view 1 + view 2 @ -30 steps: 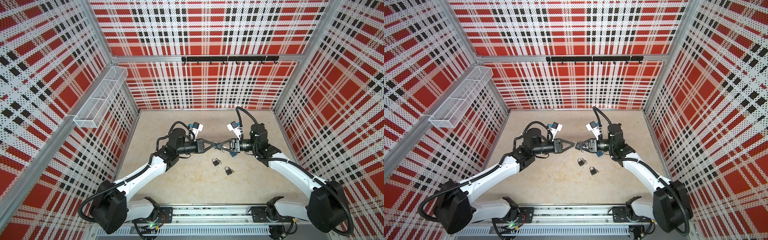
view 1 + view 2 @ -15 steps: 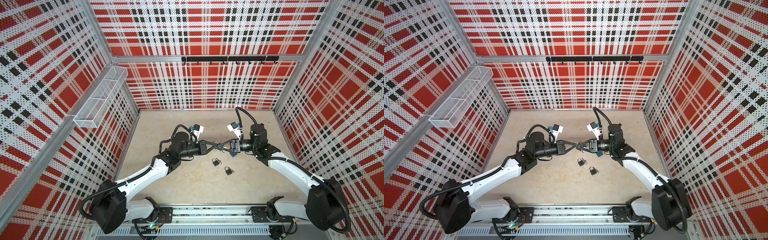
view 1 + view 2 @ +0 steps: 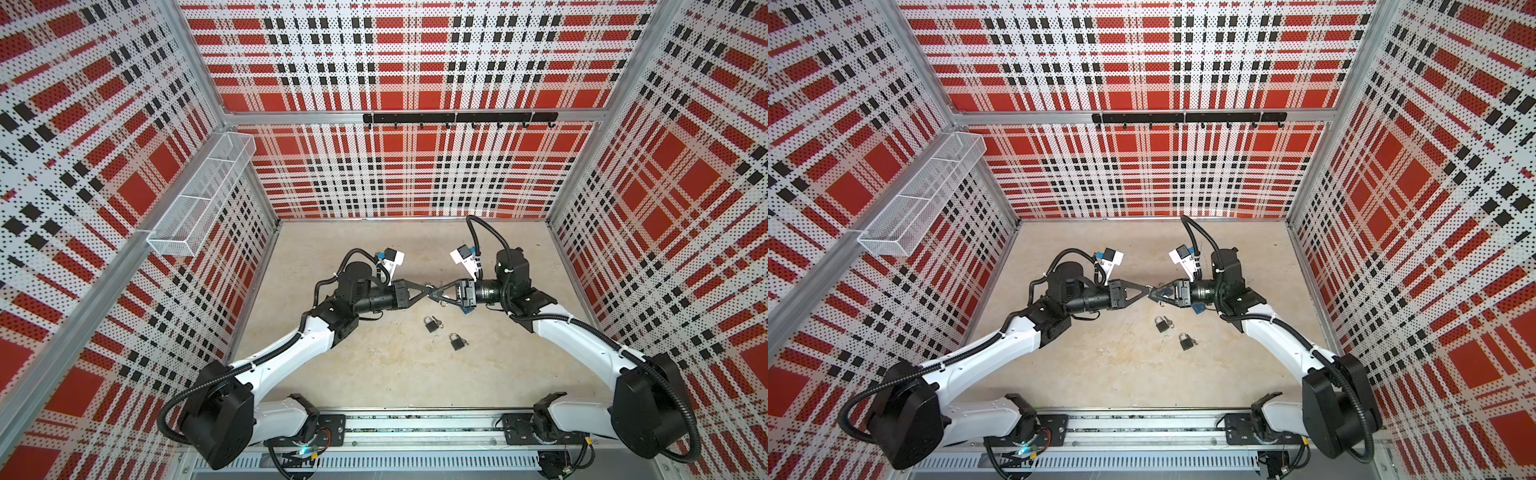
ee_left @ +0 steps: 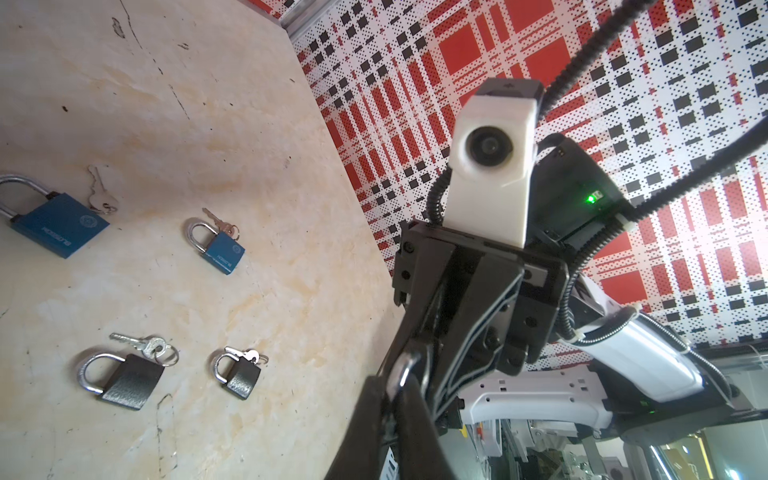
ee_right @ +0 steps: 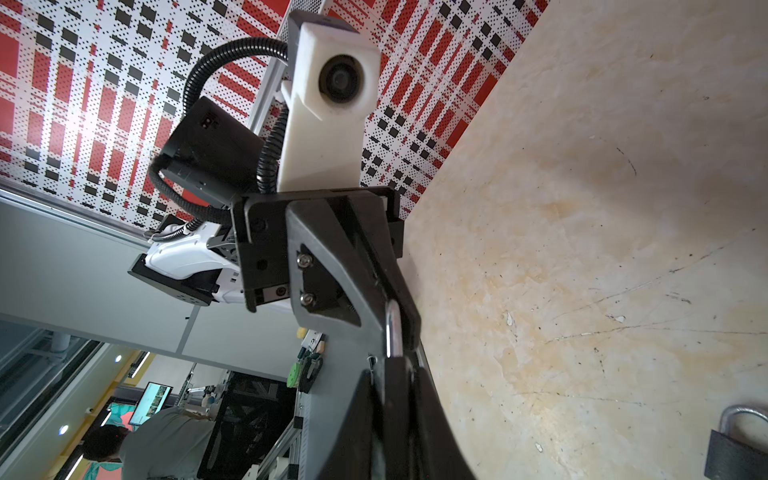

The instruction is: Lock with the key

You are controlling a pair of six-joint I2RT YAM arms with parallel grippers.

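Observation:
Both grippers meet tip to tip above the middle of the table. My right gripper [image 3: 435,292] [image 5: 395,376] is shut on the black body of a padlock [image 5: 394,386]. The padlock's silver shackle [image 4: 405,368] [image 5: 392,332] points away from it, toward the left arm. My left gripper [image 3: 425,288] [image 4: 392,388] has its fingers pinched around that shackle with almost no gap. A small ring [image 3: 444,302] dangles under the meeting point in both top views. The key itself is hidden by the fingers.
Two black padlocks with keys [image 3: 431,323] [image 3: 457,341] lie on the table just in front of the grippers. The left wrist view also shows two blue padlocks [image 4: 58,224] [image 4: 220,249]. A wire basket [image 3: 203,191] hangs on the left wall and a hook rail [image 3: 457,117] on the back wall.
The left arm's wrist dipped a little and came back while its fingertips stayed at the padlock. The right arm has moved slightly left; the padlocks on the table have not moved.

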